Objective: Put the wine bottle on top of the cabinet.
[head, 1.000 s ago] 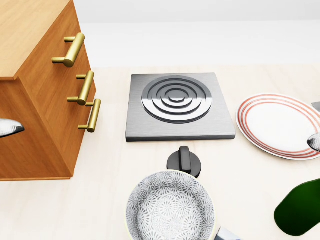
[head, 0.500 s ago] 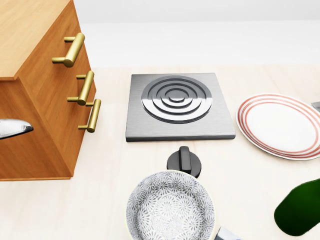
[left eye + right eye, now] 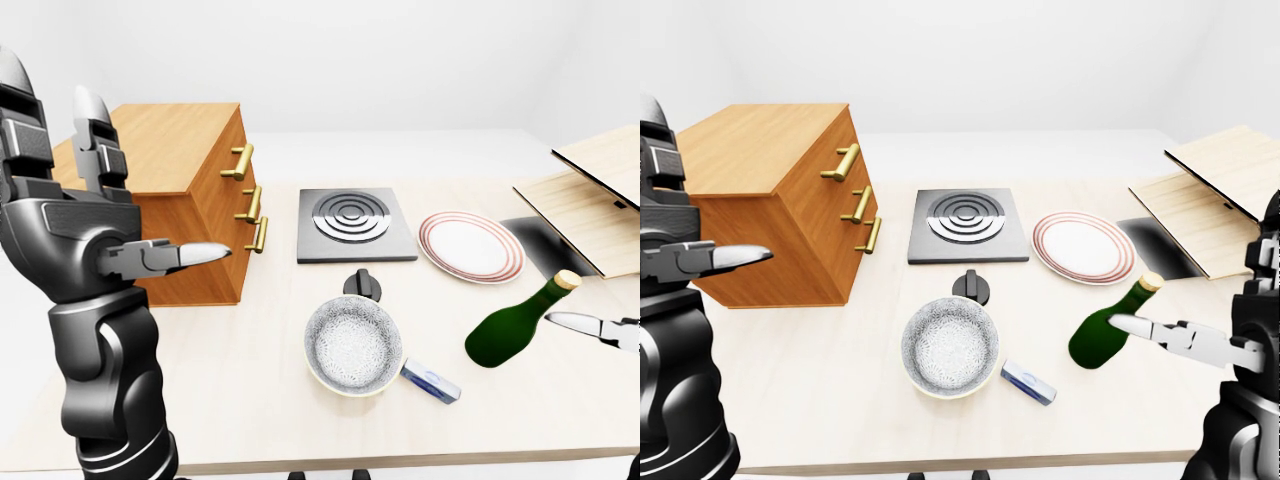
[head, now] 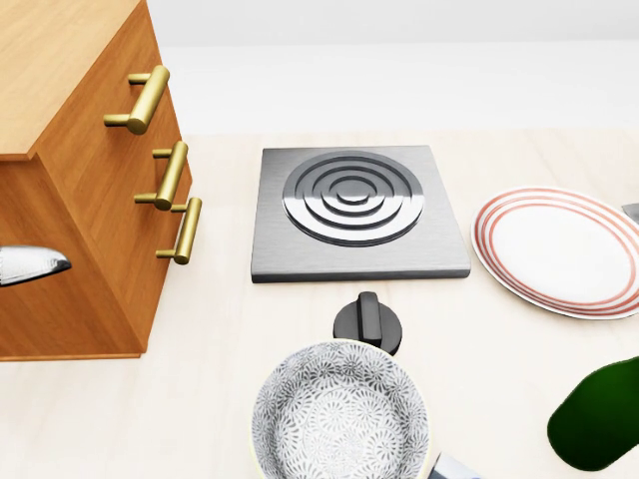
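Lying on its side at the table's right w/ neck tilted up, the wine bottle [image 3: 1103,331] looks like heavy, slippery, breakable glass, best held round its fat body by the right hand [image 3: 1185,338], which is open just beside it, not gripping yet.

Colours and patterns on the pale cream tabletop [image 3: 250,400]

Orange-brown wooden cabinet [image 3: 190,170] with brass-gold bar handles [image 4: 160,135] far left; brushed grey metal hob plate [image 4: 354,210] with concentric silver rings; white round plate [image 4: 559,249] with thin red rim stripes; grey-and-white floral-patterned bowl [image 4: 339,414] with cream rim; black knob [image 4: 367,321]; dark green glass wine bottle [image 3: 1108,325] with tan cork top; small blue-and-silver block [image 3: 1028,382]; light wood boards [image 3: 585,200] far right; glossy black-and-grey robot left hand [image 3: 110,245] with silver fingertip.
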